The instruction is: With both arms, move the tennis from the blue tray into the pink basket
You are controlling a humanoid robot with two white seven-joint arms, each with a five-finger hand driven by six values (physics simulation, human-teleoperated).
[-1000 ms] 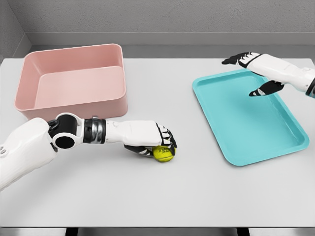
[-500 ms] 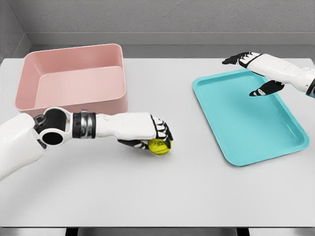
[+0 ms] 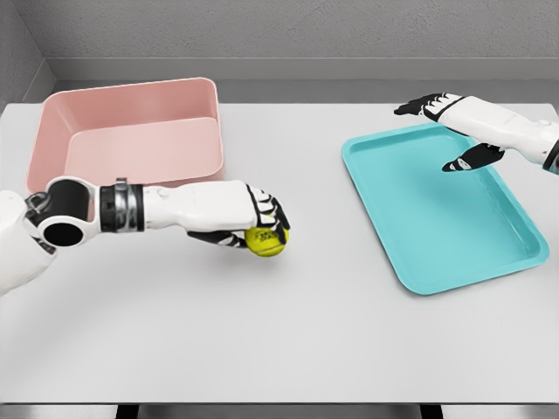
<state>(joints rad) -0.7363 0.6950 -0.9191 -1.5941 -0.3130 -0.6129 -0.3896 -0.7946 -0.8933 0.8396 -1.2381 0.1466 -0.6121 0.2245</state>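
Observation:
A yellow-green tennis ball point(image 3: 265, 242) is held above the white table, with my left hand point(image 3: 258, 229) shut on it from above. It hangs just right of the pink basket's point(image 3: 131, 147) front right corner. The basket is a deep pink bin at the back left with nothing inside. My right hand point(image 3: 445, 131) hovers open over the far right part of the blue tray point(image 3: 441, 205), fingers spread. The tray holds nothing.
The white table point(image 3: 288, 332) stretches in front of both containers. A grey wall runs behind the table's far edge.
My left hand has lifted the tennis ball off the table and carried it left and back toward the pink basket. The right arm has stayed still.

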